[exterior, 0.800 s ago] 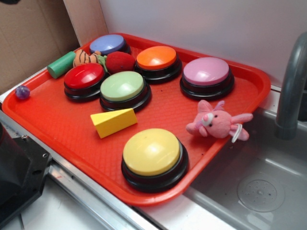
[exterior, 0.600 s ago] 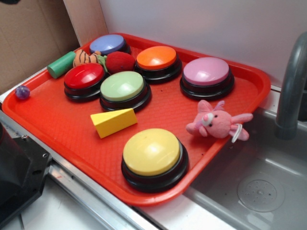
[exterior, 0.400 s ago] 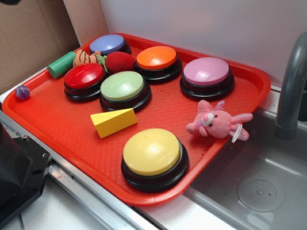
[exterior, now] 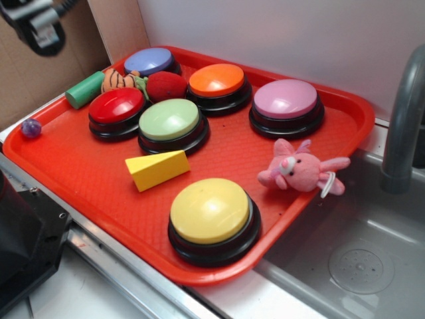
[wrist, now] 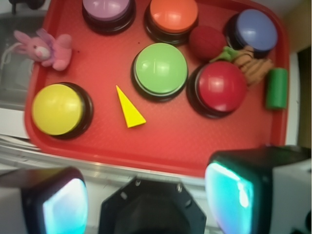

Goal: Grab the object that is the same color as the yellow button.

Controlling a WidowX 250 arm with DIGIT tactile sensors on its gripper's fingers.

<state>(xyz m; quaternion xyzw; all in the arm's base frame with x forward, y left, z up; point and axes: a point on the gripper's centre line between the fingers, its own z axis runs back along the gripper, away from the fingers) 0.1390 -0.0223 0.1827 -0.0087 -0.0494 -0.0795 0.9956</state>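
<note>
Yellow wedge [exterior: 157,169] on red tray [exterior: 80,174], steel sink [exterior: 358,252] beside; white wall [exterior: 279,33] behind

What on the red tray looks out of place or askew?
Mostly tidy. The pink plush rabbit lies at the tray's right edge, one paw over the rim toward the sink. The yellow wedge lies on its side, untouched.

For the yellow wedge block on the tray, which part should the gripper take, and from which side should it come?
Come from straight above and close across the two long sloping sides of the yellow wedge block, near its thicker end. It lies flat on the red tray, so its triangular face points up. Bare tray lies on both sides, but the green button sits close behind it. The open gripper looks high above the tray's near edge.
</note>
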